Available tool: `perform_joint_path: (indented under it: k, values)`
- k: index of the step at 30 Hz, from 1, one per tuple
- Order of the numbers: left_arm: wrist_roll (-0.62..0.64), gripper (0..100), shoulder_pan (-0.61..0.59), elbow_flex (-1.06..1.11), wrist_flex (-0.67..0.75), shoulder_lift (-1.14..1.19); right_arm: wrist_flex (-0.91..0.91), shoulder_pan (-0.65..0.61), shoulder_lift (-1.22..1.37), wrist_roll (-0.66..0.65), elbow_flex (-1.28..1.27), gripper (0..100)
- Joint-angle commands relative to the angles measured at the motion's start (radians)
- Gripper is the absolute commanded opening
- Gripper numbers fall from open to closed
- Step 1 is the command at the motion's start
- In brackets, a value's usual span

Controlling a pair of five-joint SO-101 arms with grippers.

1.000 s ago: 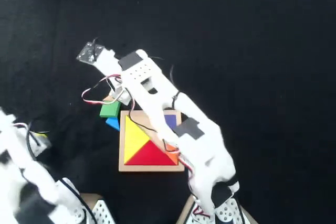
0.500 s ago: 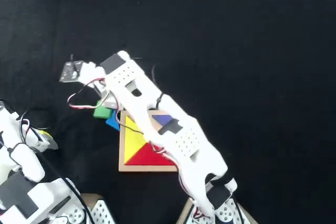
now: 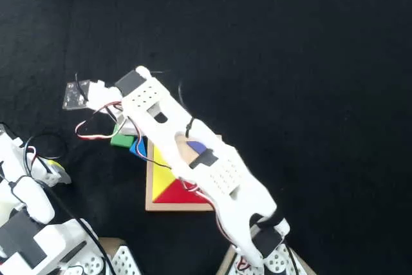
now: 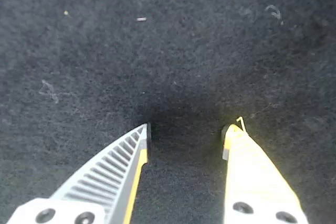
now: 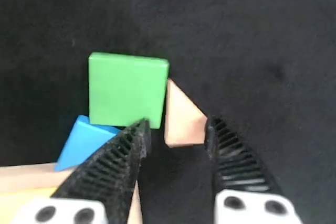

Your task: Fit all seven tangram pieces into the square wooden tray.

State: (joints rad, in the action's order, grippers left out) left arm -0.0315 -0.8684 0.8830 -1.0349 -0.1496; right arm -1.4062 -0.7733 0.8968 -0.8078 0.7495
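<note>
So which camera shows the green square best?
The right wrist view: the green square lies fully exposed ahead of the right tool. The high view catches a sliver beside the right arm; the left wrist view faces black cloth.

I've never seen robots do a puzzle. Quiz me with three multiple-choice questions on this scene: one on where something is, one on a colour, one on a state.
1. Where does the green square lie?
A. in the tray
B. on the black cloth beside the tray
C. in a gripper

2. Which colour is the triangle next to the red triangle in the tray?
A. yellow
B. white
C. black

3. How is the left gripper?
A. shut on a piece
B. open and empty
C. shut on nothing

Answers:
1 B: it rests on the cloth outside the wooden rim.
2 A: the yellow triangle sits against the red one.
3 B: its fingers stand apart over bare cloth.
</note>
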Motion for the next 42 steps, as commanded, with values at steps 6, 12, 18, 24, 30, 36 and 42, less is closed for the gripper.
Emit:
perform_joint_path:
  k: [6, 12, 18, 24, 30, 36, 42]
  values:
    - [0.017, 23, -0.012, -0.018, 0.014, 0.008, -0.003, 0.028, 0.058, -0.089, 0.111, 18.3]
    - [0.017, 23, -0.012, -0.018, 0.014, 0.008, -0.021, 0.097, 0.105, -0.089, 0.223, 18.2]
    - [0.017, 23, -0.007, -0.018, 0.014, 0.008, -0.149, 0.135, 0.122, -0.089, 0.344, 18.1]
    - [0.017, 23, -0.010, -0.018, 0.014, 0.008, -0.115, 0.120, 0.180, -0.124, 0.377, 18.3]
    - [0.017, 23, -0.010, -0.018, 0.014, 0.008, -0.123, 0.104, 0.222, -0.172, 0.417, 18.4]
    - [0.017, 23, -0.010, -0.018, 0.014, 0.008, -0.201, 0.097, 0.226, -0.296, 0.415, 18.5]
    - [0.017, 23, -0.010, -0.019, 0.014, 0.008, -0.275, 0.106, 0.226, -0.371, 0.415, 18.5]
